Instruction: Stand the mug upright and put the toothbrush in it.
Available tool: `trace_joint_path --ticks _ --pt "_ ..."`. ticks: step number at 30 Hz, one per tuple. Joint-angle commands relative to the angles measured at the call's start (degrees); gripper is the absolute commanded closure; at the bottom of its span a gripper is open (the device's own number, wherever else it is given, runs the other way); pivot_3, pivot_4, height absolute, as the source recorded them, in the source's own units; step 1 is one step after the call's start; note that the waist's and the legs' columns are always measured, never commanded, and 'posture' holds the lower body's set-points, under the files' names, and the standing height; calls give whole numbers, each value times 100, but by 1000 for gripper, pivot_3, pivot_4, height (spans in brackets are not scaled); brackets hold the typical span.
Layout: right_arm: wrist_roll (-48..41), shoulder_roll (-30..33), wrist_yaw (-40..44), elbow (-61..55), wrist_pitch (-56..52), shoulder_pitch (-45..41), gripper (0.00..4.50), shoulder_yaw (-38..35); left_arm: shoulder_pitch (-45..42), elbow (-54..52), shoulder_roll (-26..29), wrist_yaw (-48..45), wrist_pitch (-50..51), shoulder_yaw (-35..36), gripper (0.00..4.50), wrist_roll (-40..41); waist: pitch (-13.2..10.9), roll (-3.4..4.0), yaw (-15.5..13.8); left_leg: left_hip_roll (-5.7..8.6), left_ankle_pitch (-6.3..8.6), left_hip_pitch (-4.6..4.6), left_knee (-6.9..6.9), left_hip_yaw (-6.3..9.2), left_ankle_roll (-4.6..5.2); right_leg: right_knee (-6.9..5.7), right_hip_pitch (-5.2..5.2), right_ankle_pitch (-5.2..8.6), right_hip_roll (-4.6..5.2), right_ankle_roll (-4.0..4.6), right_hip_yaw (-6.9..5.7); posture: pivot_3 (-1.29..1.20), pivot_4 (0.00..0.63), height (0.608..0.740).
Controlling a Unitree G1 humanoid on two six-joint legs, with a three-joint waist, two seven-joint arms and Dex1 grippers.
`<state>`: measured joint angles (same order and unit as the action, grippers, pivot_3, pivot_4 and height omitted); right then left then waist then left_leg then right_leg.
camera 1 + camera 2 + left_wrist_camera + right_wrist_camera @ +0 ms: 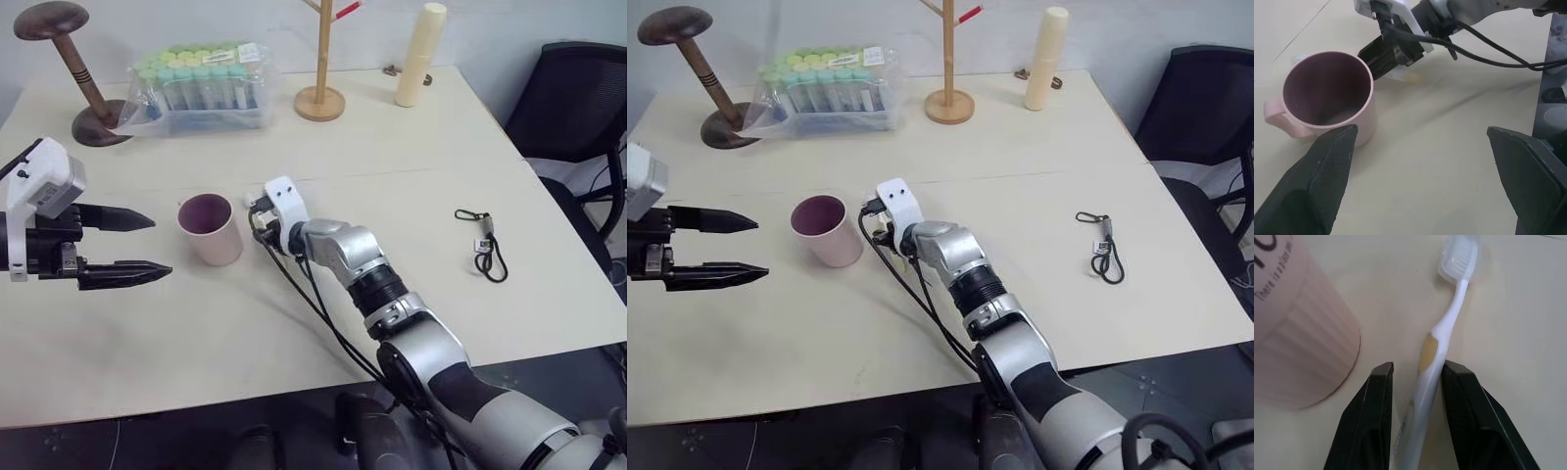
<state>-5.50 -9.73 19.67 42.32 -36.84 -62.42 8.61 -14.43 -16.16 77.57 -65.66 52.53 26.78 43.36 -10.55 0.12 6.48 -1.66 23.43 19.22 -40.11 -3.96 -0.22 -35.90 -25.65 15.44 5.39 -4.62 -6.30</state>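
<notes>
The pale pink mug (211, 230) stands upright on the table, its dark inside facing up; in the left wrist view the mug (1327, 93) shows its handle. Beside it on the table lies the white toothbrush (1449, 318), bristled head pointing away from my right gripper (1418, 366). That gripper is closing, with a finger on each side of the handle; one finger touches the handle and a gap shows at the other. My right gripper (257, 223) sits low, just right of the mug. My left gripper (160, 245) hovers wide open to the left of the mug, holding nothing.
At the back of the table stand a wooden hat stand (73, 59), a clear bag of capped tubes (201, 86), a wooden branch stand (321, 98) and a tall cream cylinder (419, 54). A black looped cord with clip (485, 245) lies at the right. A black chair (578, 108) is beyond the table's right edge.
</notes>
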Motion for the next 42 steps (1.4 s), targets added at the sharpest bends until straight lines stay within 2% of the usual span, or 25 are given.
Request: trace_joint_path --ticks 1,3,7,10,13,17,21,27,33,38,41,42 --pt "92 -40 30 223 79 106 3868 43 -121 -91 8 65 10 127 13 22 0 0 4 0 0 -1 0 0 0 0 0 0 0 0 1 0 150 740" --pt "117 14 -2 228 137 91 4395 -15 -102 -88 -16 78 11 146 13 7 0 0 6 -1 0 -1 0 -1 -1 0 0 0 0 0 1 0 150 740" --pt "142 176 -155 244 276 1 4380 -204 -53 -99 -128 185 44 242 13 6 0 0 -3 0 -1 -1 -1 0 -1 -2 1 0 1 0 2 0 150 740" --pt "-55 205 -585 215 907 -336 4380 -723 12 27 -317 368 104 485 13 -50 -1 0 -27 2 -1 1 -4 1 -1 -2 1 0 5 0 4 0 150 740" --pt "-533 72 -723 133 1441 -835 4380 -1330 199 190 -496 493 171 867 13 -131 -4 4 -11 3 -1 6 -8 3 -1 -1 -1 0 7 0 4 0 150 740" --pt "-1445 -323 -426 -102 1612 -1328 4380 -1995 447 412 -677 619 186 1330 13 -259 -4 4 70 -6 -4 1 5 2 -6 -2 -5 2 -4 3 -2 0 150 740" --pt "-1588 -833 94 -277 1615 -1342 4380 -1681 560 536 -823 807 144 1607 13 -383 -4 4 150 -9 -5 -3 13 8 -9 -9 -5 5 -8 8 -4 0 150 740" --pt "-1617 -1348 -9 122 2187 -1358 4380 -1451 636 210 -909 971 372 1918 13 -237 2 -6 111 -4 -5 7 5 18 -9 -11 3 4 11 8 13 0 150 740" --pt "-1886 -1603 100 335 2414 -1487 4380 -1367 904 -110 -1013 1027 576 2257 13 -199 1 -5 144 -2 -5 5 7 30 -9 -10 2 4 7 8 15 0 150 740" --pt "-1854 -1639 457 69 2413 -1190 4380 -885 1011 -295 -1084 1082 686 2363 13 -150 1 -4 158 -6 -5 4 8 30 -9 -10 1 4 5 8 21 0 150 740" --pt "-1619 -1430 222 163 2439 -1088 4380 -654 1013 -353 -1114 1125 698 2327 13 -114 1 -5 153 -8 -5 4 9 29 -9 -11 -1 5 5 9 24 0 150 740" --pt "-1347 -1161 -92 365 2492 -1100 4380 -573 962 -381 -1131 1160 710 2236 13 -62 1 -5 151 -8 -5 4 8 30 -9 -10 -1 5 7 9 25 0 150 740"
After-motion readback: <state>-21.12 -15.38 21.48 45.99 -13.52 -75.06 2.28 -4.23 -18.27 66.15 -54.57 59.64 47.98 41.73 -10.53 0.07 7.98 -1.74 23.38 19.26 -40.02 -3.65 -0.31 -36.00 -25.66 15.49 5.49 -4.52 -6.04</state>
